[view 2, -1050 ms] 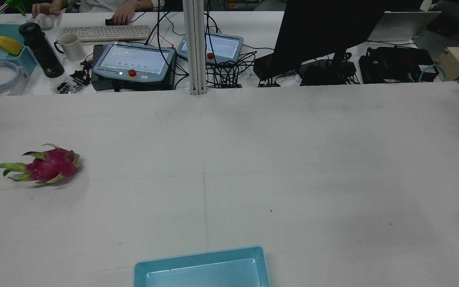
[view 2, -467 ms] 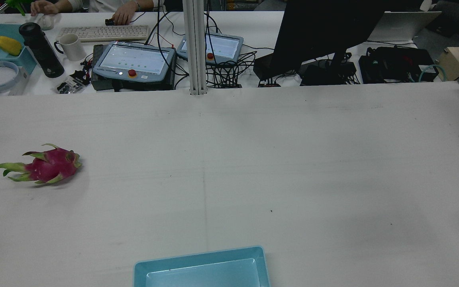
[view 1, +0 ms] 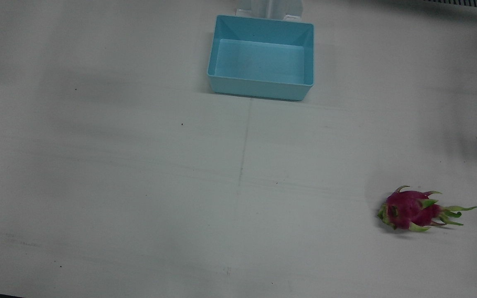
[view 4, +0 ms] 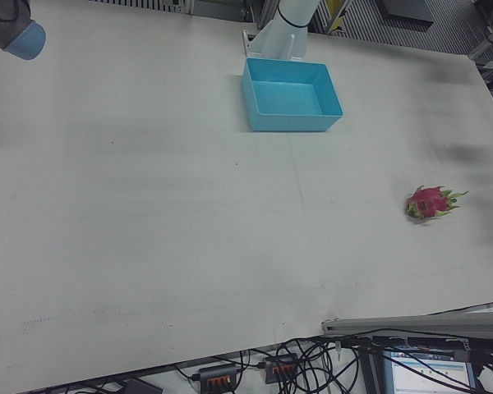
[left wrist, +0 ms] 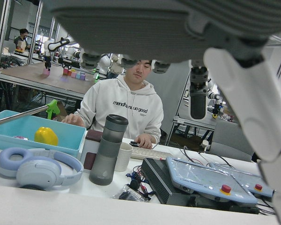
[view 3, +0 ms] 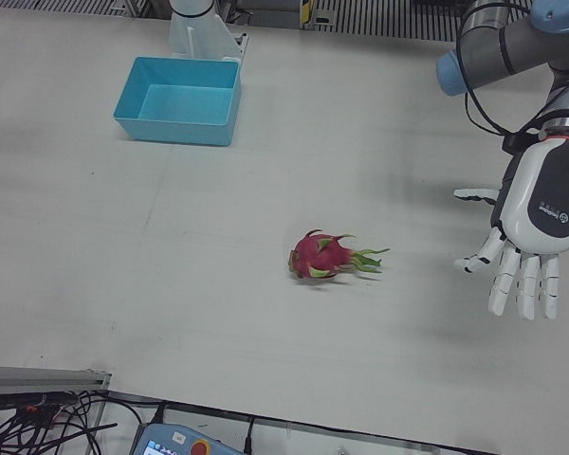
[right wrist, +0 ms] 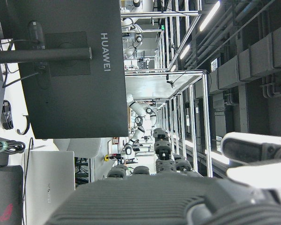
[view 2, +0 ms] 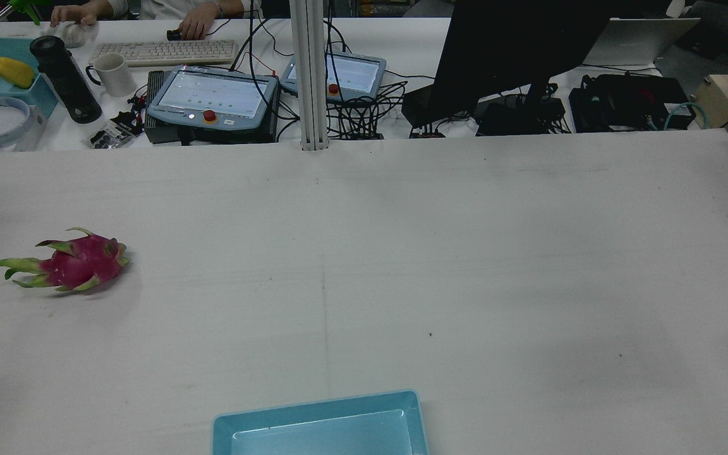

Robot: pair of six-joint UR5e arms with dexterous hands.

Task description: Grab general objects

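One splayed left hand (view 3: 533, 223) aloft

A magenta-skinned dragon fruit with green, yellow-tipped scales (view 1: 412, 210) lies on its side on the white table, whole and unpeeled. Its rounded body points toward the middle of the table, while its long green leafy tips trail outward toward the table's edge on the robot's left side. It rests alone on bare tabletop (view 3: 324, 257), well apart from the open light-blue rectangular plastic bin (view 1: 261, 88) near the robot's base, which stands upright with nothing inside (view 2: 59, 265).
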